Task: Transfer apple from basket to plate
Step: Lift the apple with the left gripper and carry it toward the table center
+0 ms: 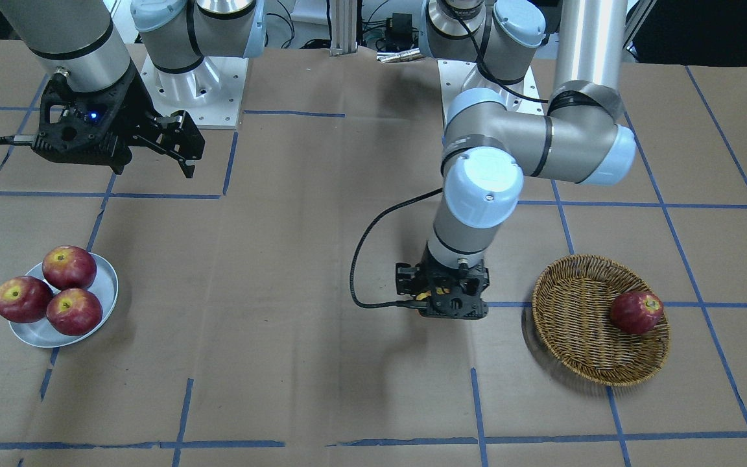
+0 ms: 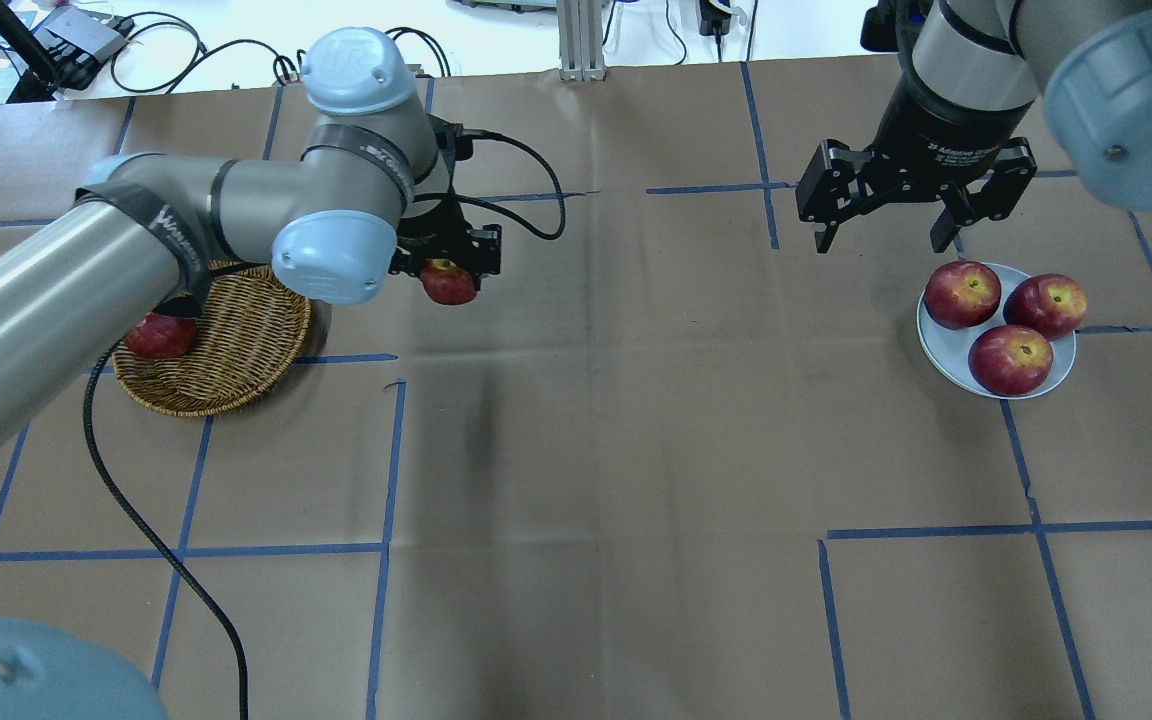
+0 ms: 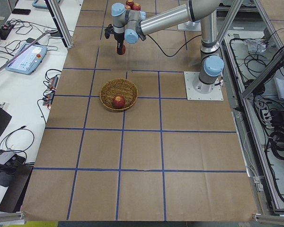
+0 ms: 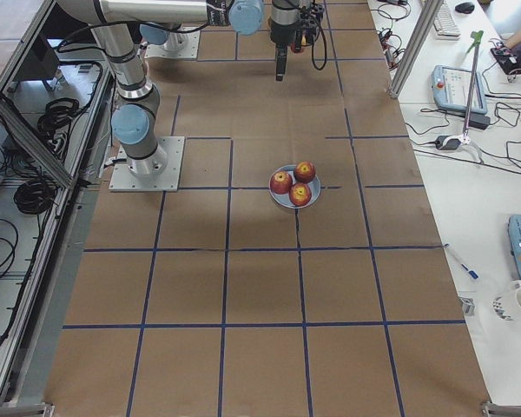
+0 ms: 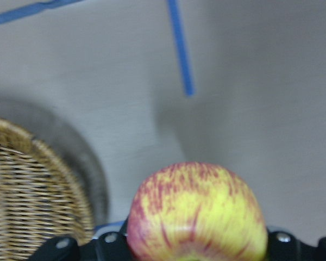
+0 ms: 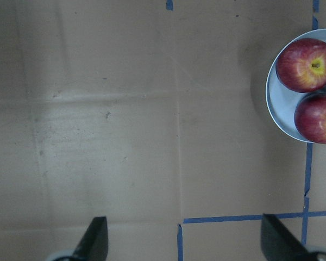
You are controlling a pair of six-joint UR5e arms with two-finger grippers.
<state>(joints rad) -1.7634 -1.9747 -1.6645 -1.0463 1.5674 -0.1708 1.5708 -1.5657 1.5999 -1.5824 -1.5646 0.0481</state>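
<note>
My left gripper [image 2: 449,268] is shut on the yellow, red-streaked apple [image 2: 448,284] and holds it above the table, just right of the wicker basket [image 2: 236,345]. The apple fills the bottom of the left wrist view [image 5: 198,212], with the basket's rim [image 5: 32,185] at the lower left. In the front view the gripper [image 1: 451,299] hides most of the apple. The pale plate [image 2: 946,348] lies at the right with three dark red apples on it. My right gripper [image 2: 881,243] is open and empty, hanging just beyond the plate's far left side.
One dark red apple [image 2: 160,335] lies in the basket, partly under my left arm. The plate's apples [image 2: 962,294] [image 2: 1046,304] [image 2: 1010,359] cover most of it. Brown paper with blue tape lines covers the table [image 2: 616,450].
</note>
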